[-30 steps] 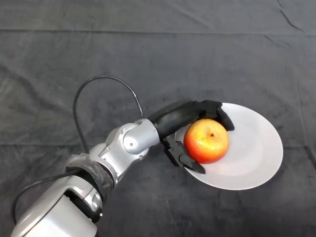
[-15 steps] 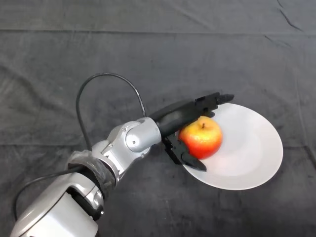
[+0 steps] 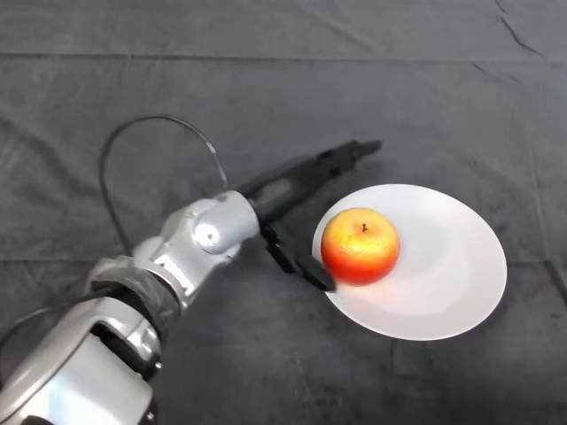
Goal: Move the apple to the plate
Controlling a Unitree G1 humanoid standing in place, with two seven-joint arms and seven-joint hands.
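A red and yellow apple (image 3: 360,245) rests upright on the left half of a white plate (image 3: 452,266), stem up. My left hand (image 3: 297,186) is to the left of the plate, open, with its fingers stretched out toward the upper right and its thumb pointing down near the plate's left rim. The hand is apart from the apple and holds nothing.
A dark wrinkled cloth (image 3: 283,97) covers the whole table. My silver-grey left arm (image 3: 177,257) comes in from the lower left.
The hand has let go of the apple, straightened its fingers and drawn back to the left and up. The apple stays on the plate.
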